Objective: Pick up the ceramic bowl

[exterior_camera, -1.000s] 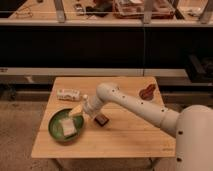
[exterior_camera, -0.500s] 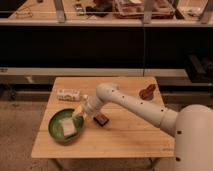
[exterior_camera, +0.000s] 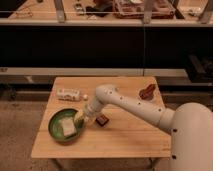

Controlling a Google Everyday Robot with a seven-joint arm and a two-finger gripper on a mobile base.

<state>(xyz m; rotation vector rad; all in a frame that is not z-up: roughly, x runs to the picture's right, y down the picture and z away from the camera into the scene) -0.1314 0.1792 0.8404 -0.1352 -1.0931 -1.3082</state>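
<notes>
White arm (exterior_camera: 131, 103) above a wooden table (exterior_camera: 125, 136)
The gripper (exterior_camera: 80, 119) is at the right rim of the ceramic bowl (exterior_camera: 54, 125), at the table's near left; a white box (exterior_camera: 68, 93) lies farther, a dark block (exterior_camera: 102, 120) just right.

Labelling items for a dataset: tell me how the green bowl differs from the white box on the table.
The ceramic bowl is round and green; the white box is rectangular and pale. The bowl is larger. The bowl lies near the front edge of the wooden table, the box farther back. The hand is at the bowl's rim, apart from the box. Both rest on that table.
</notes>
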